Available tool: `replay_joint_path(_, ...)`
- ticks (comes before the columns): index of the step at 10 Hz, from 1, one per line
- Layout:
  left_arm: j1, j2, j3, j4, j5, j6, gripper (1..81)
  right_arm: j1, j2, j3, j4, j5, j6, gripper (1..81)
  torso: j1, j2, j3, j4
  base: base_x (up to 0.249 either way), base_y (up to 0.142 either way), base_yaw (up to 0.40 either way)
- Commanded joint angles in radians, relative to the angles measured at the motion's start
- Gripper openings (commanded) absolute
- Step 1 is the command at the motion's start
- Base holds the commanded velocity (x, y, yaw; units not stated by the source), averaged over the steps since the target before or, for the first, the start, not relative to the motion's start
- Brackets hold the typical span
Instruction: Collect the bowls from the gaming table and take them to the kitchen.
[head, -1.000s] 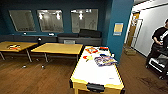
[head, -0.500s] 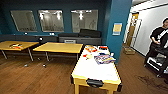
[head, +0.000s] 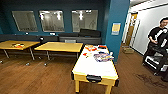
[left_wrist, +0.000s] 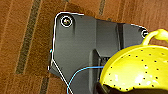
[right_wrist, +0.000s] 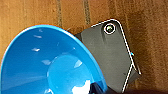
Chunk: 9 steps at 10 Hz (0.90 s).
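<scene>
- Change since the earlier frames: whole head view has slid, so the camera has moved; the gaming table now sits nearer the middle, and more of the person at right has come into view
- Gaming table: glossy white top, yellow frame and legs, on wood floor; far end carries colourful flat items and red-orange pieces, too blurred to sort
- Yellow tables: two, beyond it and to the left, in front of a dark bench along the teal wall
- Yellow bowl: perforated, looped handle, close against the left wrist plate, above the floor
- Blue bowl: smooth, hollow facing the right wrist camera
- Left pincer: finger spread cannot be told; grip on yellow bowl not confirmed
- Right pincer: finger spread cannot be told; grip on blue bowl not confirmed
</scene>
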Motion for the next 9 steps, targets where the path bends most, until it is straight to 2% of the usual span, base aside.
replay_joint_path(1, -0.05, -0.023, 0.007, 0.01, 0.04, 0.009, 1.0, 0.051, -0.023, 0.003, -0.018, -0.047, -0.002, 1.0, 0.0, 0.0, 0.0, 0.0, -0.146, 0.0, 0.0)
replay_joint_path(4, -0.05, -0.02, -0.017, 0.01, -0.001, 0.009, 1.0, 0.052, -0.006, -0.014, -0.026, -0.06, -0.002, 1.0, -0.001, 0.0, 0.0, 0.0, -0.072, 0.0, 0.0)
replay_joint_path(9, -0.05, -0.008, -0.048, 0.007, -0.001, 0.007, 1.0, 0.06, 0.005, -0.02, -0.031, -0.073, -0.002, 1.0, -0.002, -0.001, 0.0, 0.0, 0.0, 0.0, 0.0)
